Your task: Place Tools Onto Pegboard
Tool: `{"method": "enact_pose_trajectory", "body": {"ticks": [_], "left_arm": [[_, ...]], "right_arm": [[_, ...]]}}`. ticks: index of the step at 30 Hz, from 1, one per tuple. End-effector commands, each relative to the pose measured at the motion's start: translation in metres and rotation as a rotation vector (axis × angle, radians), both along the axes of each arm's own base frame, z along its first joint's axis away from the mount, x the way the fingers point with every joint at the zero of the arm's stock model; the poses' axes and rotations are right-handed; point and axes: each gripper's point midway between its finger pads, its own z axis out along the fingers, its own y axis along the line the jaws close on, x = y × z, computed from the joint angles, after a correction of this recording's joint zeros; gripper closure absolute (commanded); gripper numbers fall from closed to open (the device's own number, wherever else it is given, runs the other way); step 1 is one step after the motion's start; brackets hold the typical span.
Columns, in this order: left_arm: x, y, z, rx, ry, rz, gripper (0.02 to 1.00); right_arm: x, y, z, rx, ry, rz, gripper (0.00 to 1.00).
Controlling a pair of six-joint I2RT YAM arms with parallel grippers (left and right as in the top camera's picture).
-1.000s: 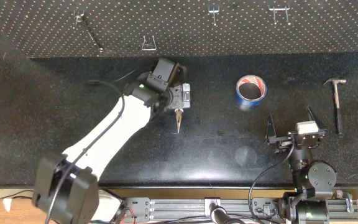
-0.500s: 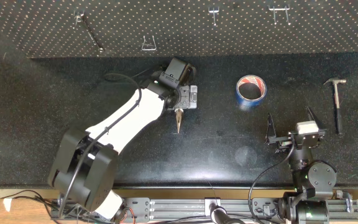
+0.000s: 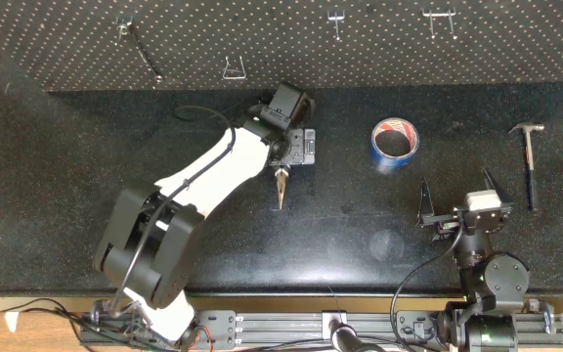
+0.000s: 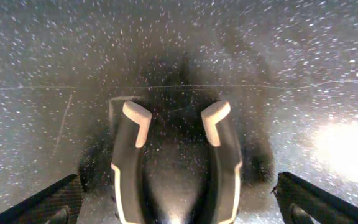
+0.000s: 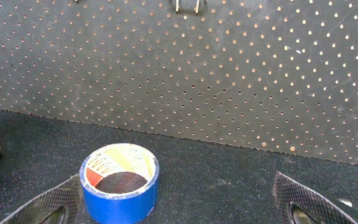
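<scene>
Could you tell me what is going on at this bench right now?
The left gripper hangs open over the handles of the pliers, which lie on the black table; it has not gripped them. The right gripper rests open near its base, facing the roll of blue tape. A hammer lies at the table's right, and a wrench already hangs on the pegboard.

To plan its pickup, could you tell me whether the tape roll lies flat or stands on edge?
Flat: the tape roll shows its open core facing up, its blue wall resting on the worktop.
</scene>
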Motion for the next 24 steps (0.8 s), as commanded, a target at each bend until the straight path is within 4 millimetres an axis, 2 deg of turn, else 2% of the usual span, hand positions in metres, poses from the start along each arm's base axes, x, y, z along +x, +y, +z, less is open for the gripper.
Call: {"method": "enact_pose_trajectory", "body": {"ticks": [1,20,22,24], "left_arm": [[0.004,-0.004,-0.001,-0.008,0.002,0.026,0.023],[-0.002,0.006,-0.007,0.049,0.025,0.020,0.018],[-0.001,0.008,-0.006,0.058,0.020,0.022,0.029],[-0.001,0.007,-0.007,0.057,0.018,0.023,0.080]], "right_arm": [[0.000,0.001,-0.001,-0.010,0.000,0.006,0.003],[0.000,0.001,-0.001,-0.010,0.000,0.006,0.003],[0.000,0.001,-0.001,-0.010,0.000,0.006,0.003],[0.000,0.001,-0.001,-0.009,0.000,0.006,0.003]]}}
